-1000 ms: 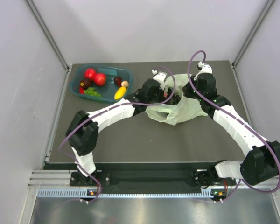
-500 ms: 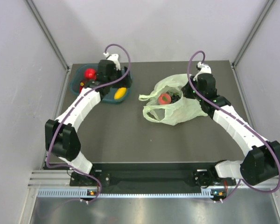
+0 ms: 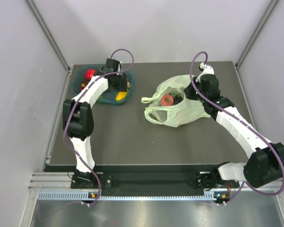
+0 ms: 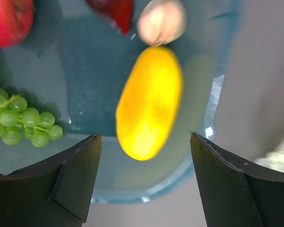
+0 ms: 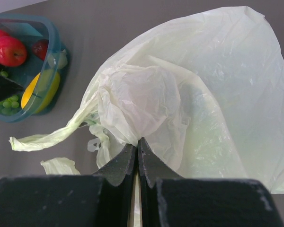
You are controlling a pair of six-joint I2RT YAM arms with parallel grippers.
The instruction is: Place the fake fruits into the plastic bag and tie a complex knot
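Note:
The pale green plastic bag (image 3: 182,112) lies open at the table's middle right, with a red fruit (image 3: 167,100) and dark fruit inside. My right gripper (image 5: 137,142) is shut on a bunched fold of the bag (image 5: 217,94) at its far rim. My left gripper (image 4: 146,142) is open and empty, hovering over the teal tray (image 3: 78,87). A yellow fruit (image 4: 149,101) lies between and just ahead of its fingers. Green grapes (image 4: 19,124), a red apple (image 4: 7,21), a dark red fruit (image 4: 114,12) and a peach fruit (image 4: 161,21) also lie in the tray. No knot shows.
The teal tray (image 4: 85,71) sits at the far left of the dark table, and the left arm arches over it. A loose bag handle (image 5: 42,139) trails left toward the tray. Grey walls close in the sides and back.
My left arm has swung from the bag to the tray, leaving a red fruit in the bag. It now hovers over the yellow fruit. The right arm has not moved.

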